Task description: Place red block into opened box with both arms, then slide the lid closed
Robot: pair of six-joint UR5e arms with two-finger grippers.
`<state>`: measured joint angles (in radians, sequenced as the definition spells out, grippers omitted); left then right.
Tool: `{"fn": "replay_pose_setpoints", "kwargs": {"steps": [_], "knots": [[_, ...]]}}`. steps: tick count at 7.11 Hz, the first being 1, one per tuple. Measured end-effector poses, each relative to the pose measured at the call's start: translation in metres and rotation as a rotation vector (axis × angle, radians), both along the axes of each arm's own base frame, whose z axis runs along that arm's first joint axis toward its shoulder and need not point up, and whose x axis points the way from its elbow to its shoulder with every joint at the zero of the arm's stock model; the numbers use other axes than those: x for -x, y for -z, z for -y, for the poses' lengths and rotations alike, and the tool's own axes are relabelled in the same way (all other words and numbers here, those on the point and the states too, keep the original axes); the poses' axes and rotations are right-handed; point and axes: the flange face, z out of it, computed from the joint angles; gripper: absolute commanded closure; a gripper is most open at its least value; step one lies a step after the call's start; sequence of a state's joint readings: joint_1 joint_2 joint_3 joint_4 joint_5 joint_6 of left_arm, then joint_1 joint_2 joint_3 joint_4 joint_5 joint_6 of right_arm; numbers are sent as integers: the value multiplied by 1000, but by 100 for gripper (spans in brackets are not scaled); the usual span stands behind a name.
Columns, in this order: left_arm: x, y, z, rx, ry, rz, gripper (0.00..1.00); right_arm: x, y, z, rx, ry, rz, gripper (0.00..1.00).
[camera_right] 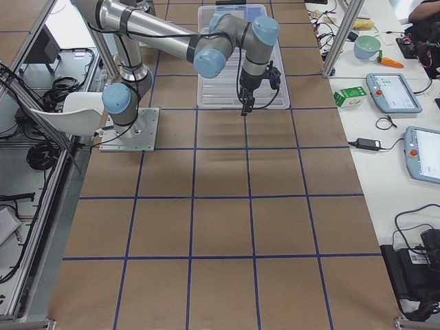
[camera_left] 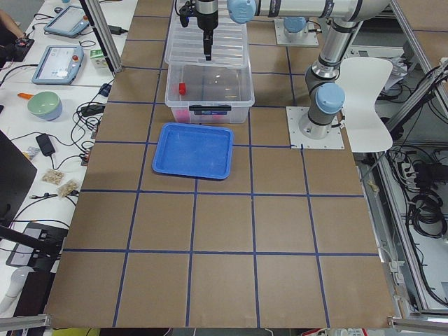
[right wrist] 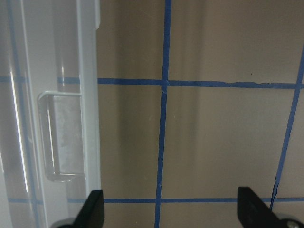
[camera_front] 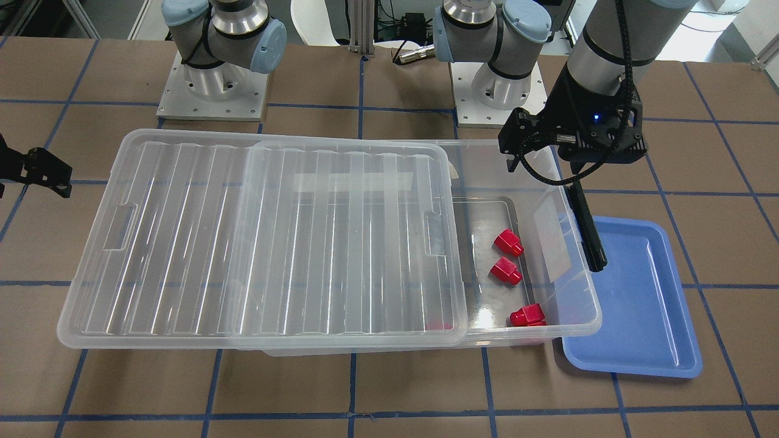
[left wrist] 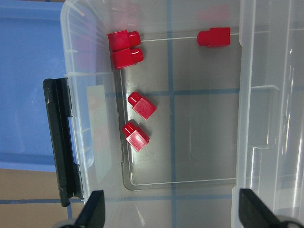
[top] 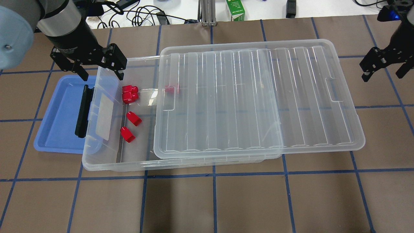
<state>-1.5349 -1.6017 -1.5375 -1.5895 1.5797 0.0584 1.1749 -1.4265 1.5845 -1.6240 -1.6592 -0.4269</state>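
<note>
The clear box (top: 106, 165) lies across the table's middle. Its ribbed lid (top: 258, 97) covers most of it and overhangs on the right, leaving the left end uncovered. Several red blocks (top: 134, 118) lie on the floor of that uncovered end (left wrist: 141, 105), and one more (top: 171, 89) sits just under the lid's edge. My left gripper (top: 87, 69) hangs open and empty above the box's left end (left wrist: 173, 213). Out past the lid's right end, my right gripper (top: 383, 72) is open over bare table, with the lid's handle notch (right wrist: 59, 137) beside it.
A blue tray (top: 61, 123) lies against the box's left end, with nothing in it. A black latch (top: 83, 110) is clipped on that end wall. Both arm bases (camera_front: 213, 85) stand on the near side of the box. Cables and a green carton (top: 235, 9) lie beyond the table's far edge.
</note>
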Motion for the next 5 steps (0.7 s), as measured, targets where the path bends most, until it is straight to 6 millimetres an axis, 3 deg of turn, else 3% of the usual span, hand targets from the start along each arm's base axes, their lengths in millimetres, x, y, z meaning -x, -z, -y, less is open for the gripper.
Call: {"fn": "replay_pose_setpoints", "kwargs": {"steps": [2, 5], "knots": [[0, -1, 1, 7, 1, 2, 0, 10, 30, 17, -17, 6, 9, 0], [-1, -11, 3, 31, 7, 4, 0, 14, 60, 24, -63, 19, 26, 0]]}}
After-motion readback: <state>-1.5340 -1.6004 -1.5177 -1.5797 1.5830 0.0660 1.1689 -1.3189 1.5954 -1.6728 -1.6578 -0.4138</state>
